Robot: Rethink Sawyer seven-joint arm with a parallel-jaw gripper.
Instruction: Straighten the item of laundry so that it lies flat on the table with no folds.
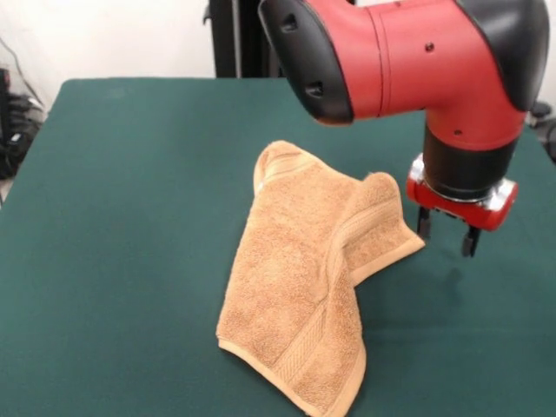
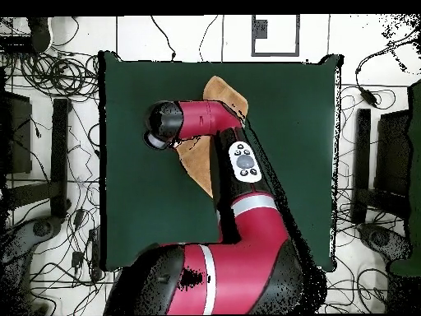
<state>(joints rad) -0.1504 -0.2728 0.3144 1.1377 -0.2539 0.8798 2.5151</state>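
Half the towel [image 2: 215, 89] hides under the arm [image 2: 247, 173] overhead.

Arm: red and black jointed arm [image 1: 408, 61], elbow bent, wrist pointing down.
Gripper: black two-fingered gripper [image 1: 447, 236] (fingers apart, holding nothing).

No readable text, brand, number or sign anywhere. Small unreadable button markings on the arm's [image 2: 247, 206] grey control pad [image 2: 244, 162], at 12 o'clock from the base.
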